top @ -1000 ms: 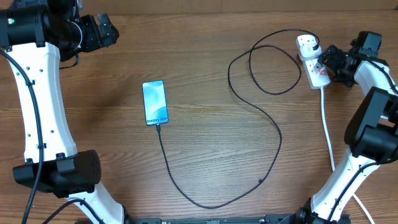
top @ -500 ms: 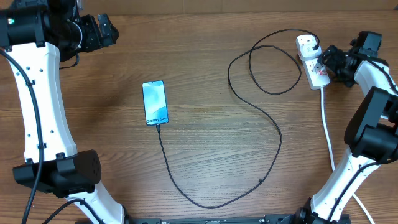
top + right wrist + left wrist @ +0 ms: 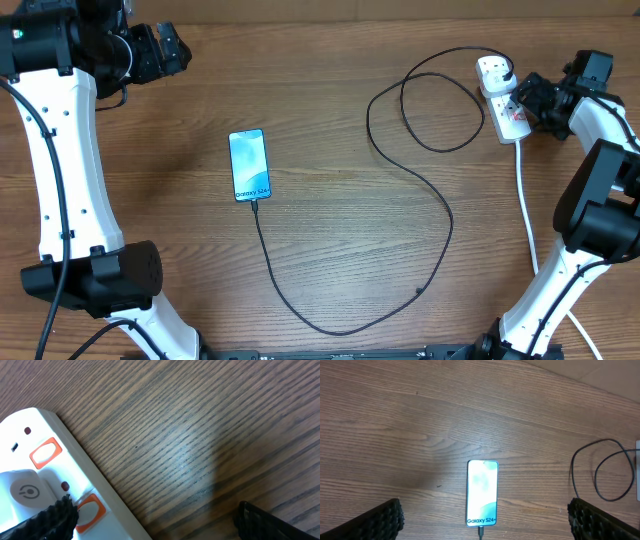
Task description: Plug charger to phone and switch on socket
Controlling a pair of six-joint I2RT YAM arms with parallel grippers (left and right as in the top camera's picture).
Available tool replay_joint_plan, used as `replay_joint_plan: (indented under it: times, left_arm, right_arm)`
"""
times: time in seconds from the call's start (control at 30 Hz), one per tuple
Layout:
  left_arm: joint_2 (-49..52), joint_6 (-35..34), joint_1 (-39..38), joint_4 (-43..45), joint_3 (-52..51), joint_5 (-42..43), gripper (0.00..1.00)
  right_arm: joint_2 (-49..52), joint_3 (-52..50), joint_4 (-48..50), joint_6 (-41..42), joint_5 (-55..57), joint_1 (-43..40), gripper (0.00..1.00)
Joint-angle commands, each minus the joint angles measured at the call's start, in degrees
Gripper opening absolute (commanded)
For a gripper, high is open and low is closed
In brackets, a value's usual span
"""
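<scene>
1. I am looking down on the wooden table [image 3: 330, 60], and the phone [image 3: 250, 165] is lying flat left of centre, screen up and lit light blue with dark "Galaxy" text.
2. The charger [image 3: 447, 205] is running as a thin black cable from the phone's near short edge. It is sweeping toward me, curving right, climbing and looping once near the far right corner.
3. Its small connector tip is sitting at the phone's bottom edge and appears plugged in; the left wrist view is showing the cable leaving just under the "Galaxy" text.
4. The socket [image 3: 508, 108] is lying at the far right, with the white plug head [image 3: 494, 70] seated at its far end.
5. The thick white cord [image 3: 525, 205] is trailing from the socket toward the near right edge.
6. The left gripper [image 3: 168, 50] is hanging at the far left corner, well apart from the phone, with its jaws spread wide and nothing between them.
7. The right gripper [image 3: 527, 98] is hovering right at the socket, jaws also spread wide and gripping nothing.
8. In the right wrist view one of its fingers [image 3: 47, 520] is overlapping the strip beside an orange-red switch [image 3: 90, 510]; I cannot tell whether it is touching.
9. I cannot tell from these views whether either switch is on.
</scene>
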Motion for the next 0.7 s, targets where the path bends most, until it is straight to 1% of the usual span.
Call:
replay_joint_plan:
  times: [0.0, 0.07, 0.47, 0.67]
  left_arm:
    - [0.55, 0.11, -0.11, 0.02, 0.07, -0.11, 0.99]
    - [0.55, 0.11, -0.11, 0.02, 0.07, -0.11, 1.0]
    - [0.55, 0.11, -0.11, 0.02, 0.07, -0.11, 1.0]
    - [0.55, 0.11, -0.11, 0.02, 0.07, -0.11, 1.0]
  right_arm:
    - [6.12, -2.05, -2.27, 1.03, -4.48, 3.04, 1.0]
    - [6.16, -2.05, -2.29, 1.03, -5.66, 3.04, 1.0]
    - [6.16, -2.05, -3.89, 0.98, -8.41, 3.06, 0.91]
    - [6.16, -2.05, -4.74, 0.98, -9.29, 3.06, 0.91]
